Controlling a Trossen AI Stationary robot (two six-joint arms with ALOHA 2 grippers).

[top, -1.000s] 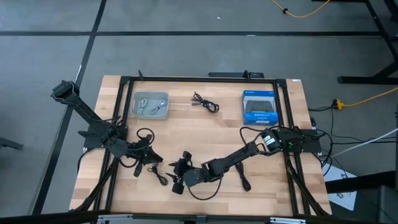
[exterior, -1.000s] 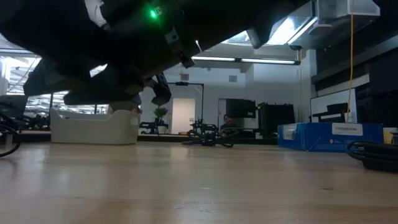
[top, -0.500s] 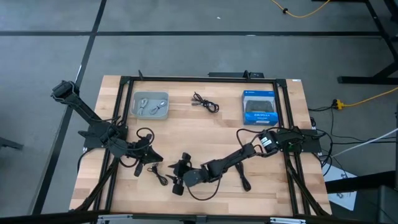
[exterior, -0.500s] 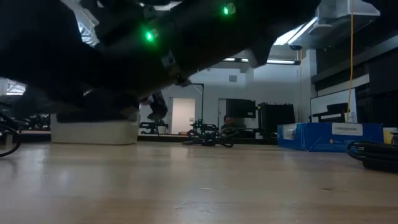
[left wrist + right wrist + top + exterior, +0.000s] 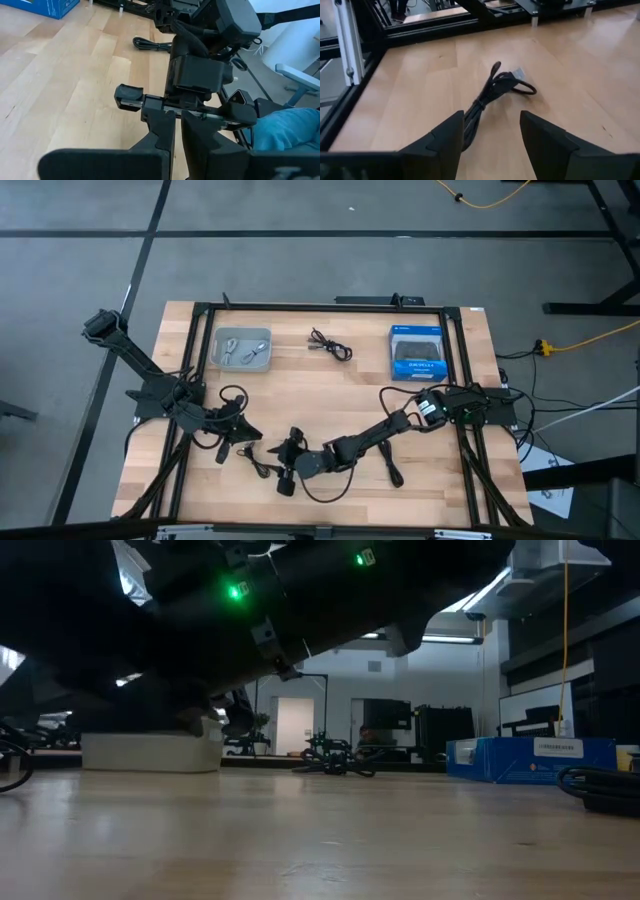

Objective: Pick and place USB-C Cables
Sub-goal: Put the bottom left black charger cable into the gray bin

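I log my right gripper (image 5: 487, 135), fingers spread around a black cable (image 5: 492, 92) at near centre; left gripper (image 5: 177, 127), fingers pressed together, near left.

Even, flat light falls on the wooden table (image 5: 320, 380) from overhead, so shadows beneath the arms stay faint and short. Seen level from the tabletop, the near arm (image 5: 200, 620) fills the upper part as a black, blurred mass against the bright room, lit only by two green indicator lights (image 5: 233, 592) (small but vivid). Long ceiling lamps (image 5: 390, 637) glare white behind it, and the close wood is soft, out of focus. From the left wrist the daylight is cool and clean; from the right wrist the wood glows warm, with the own fingers (image 5: 445, 140) blurred.
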